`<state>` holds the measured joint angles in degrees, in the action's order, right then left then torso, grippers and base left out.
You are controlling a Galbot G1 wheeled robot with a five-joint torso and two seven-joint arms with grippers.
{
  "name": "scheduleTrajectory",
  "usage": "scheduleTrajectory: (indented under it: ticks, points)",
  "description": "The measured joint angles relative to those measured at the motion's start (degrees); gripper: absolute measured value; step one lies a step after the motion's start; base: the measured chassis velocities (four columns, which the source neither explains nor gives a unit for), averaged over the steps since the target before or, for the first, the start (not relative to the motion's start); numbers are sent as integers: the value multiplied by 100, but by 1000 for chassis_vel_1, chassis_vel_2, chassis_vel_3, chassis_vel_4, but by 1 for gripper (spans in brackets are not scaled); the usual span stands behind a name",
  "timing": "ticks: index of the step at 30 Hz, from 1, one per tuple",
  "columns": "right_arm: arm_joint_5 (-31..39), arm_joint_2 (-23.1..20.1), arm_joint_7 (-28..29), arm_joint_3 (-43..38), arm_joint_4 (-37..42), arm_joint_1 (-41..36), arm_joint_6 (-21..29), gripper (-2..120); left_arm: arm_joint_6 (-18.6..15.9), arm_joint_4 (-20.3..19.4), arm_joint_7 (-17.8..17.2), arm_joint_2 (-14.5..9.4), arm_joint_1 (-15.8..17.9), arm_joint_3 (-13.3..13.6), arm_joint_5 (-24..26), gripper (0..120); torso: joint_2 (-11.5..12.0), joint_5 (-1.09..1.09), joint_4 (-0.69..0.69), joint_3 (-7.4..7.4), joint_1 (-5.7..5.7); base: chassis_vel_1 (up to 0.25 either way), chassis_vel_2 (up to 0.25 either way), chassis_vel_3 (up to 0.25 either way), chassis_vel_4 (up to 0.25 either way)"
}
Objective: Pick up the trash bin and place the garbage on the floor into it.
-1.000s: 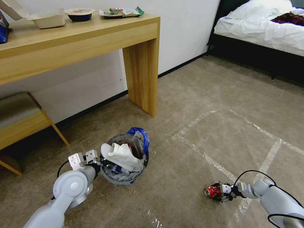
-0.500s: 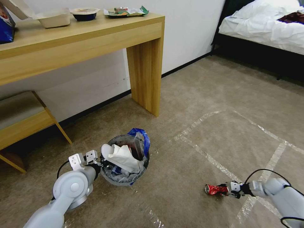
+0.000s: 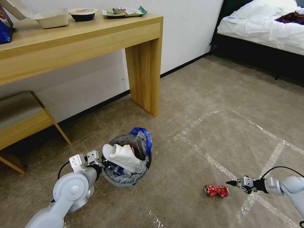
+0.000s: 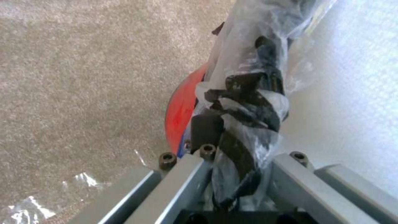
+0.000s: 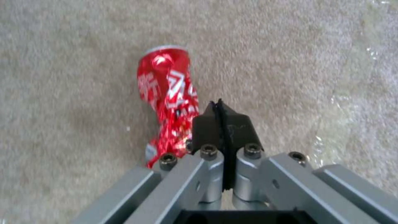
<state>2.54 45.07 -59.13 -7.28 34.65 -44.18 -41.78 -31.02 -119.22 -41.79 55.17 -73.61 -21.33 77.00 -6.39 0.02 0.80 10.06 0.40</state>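
Gripping the bin (image 3: 126,164) rim and its plastic liner, left gripper (image 3: 102,164) sits at the bin's 9 o'clock; fingers clamped on bag and rim. Bin stands on carpet (image 3: 196,95), stuffed with tissues (image 3: 123,156). Crushed can (image 3: 216,191) lies at its 4 o'clock. Right gripper (image 3: 232,182), fingers pressed together and empty, just off the can's 3 o'clock.

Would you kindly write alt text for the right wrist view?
The right gripper, fingers pressed shut with nothing between them, hovers beside a crushed red drink can lying on the beige carpet. A strip of pale tape crosses the carpet on the gripper's other side.
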Motion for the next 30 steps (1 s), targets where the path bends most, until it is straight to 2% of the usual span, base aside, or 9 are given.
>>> scheduleTrajectory:
  ticks: [7, 10, 11, 16, 20, 23, 25, 28, 30]
  points:
    - [234, 62, -89, 61, -29, -13, -23, 1, 0, 21, -4, 2, 37, 1, 7, 0, 0, -2, 1, 0, 0, 0, 0, 0, 0]
    - [303, 119, -84, 123, -30, 15, -33, 16, 0, 64, -5, 2, 80, 23, 18, 0, 0, -2, 2, 0, 0, 0, 0, 0, 0]
    - [303, 119, -84, 123, -30, 15, -33, 16, 0, 64, -5, 2, 80, 23, 18, 0, 0, -2, 2, 0, 0, 0, 0, 0, 0]
    - [210, 168, -61, 130, -76, 70, 37, 33, 0, 135, 2, 12, 109, 43, 15, 0, 0, -2, 1, 0, 0, 0, 0, 0, 0]
    - [78, 243, -38, 130, -172, 82, 82, 54, -5, 203, 15, 56, 149, 76, -5, 0, 0, -3, 1, 0, 0, 0, 0, 0, 0]
    - [49, 268, -25, 129, -197, 82, 89, 58, -5, 222, 18, 63, 159, 82, -8, 0, 0, -2, 2, 0, 0, 0, 0, 0, 0]
    - [3, 304, -16, 139, -237, 87, 102, 69, -6, 255, 23, 71, 181, 95, -13, 0, 0, -1, 1, 0, 0, 0, 0, 0, 0]
    - [-32, 322, -10, 144, -260, 97, 119, 75, -7, 275, 25, 76, 198, 105, -14, 0, 0, -2, 1, 0, 0, 0, 0, 0, 0]
    - [-106, 385, 15, 162, -348, 131, 147, 89, -7, 318, 30, 102, 243, 149, -15, 0, 0, -2, 1, 0, 0, 0, 0, 0, 0]
